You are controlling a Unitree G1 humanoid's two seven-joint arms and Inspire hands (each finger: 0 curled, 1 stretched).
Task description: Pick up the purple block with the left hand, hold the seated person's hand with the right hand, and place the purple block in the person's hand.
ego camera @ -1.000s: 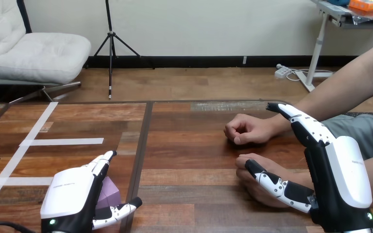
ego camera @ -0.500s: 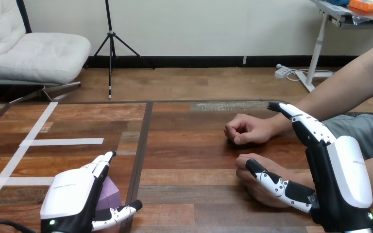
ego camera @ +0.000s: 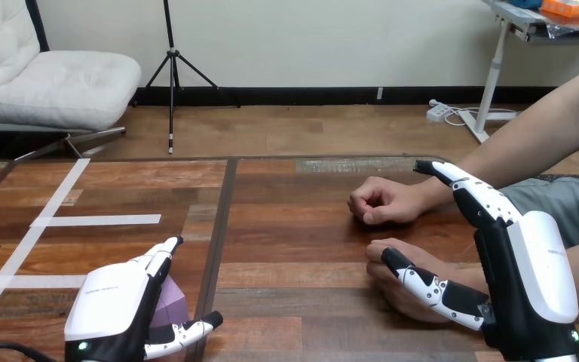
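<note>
At 7 o'clock on the wooden table (ego camera: 294, 226), left hand (ego camera: 113, 305) set over the purple block (ego camera: 170, 302), fingers straight and spread from the thumb, not clamped. Block showing between fingers and thumb at that hand's 3 o'clock, resting on the wood. At 4 o'clock, right hand (ego camera: 528, 279) open, fingers straight toward 11 o'clock, thumb (ego camera: 430, 286) held in the air above the person's nearer hand (ego camera: 401, 302), not curled round it. Toward 1 o'clock, the person's farther hand (ego camera: 384, 202) closed in a fist, apart from both robot hands.
</note>
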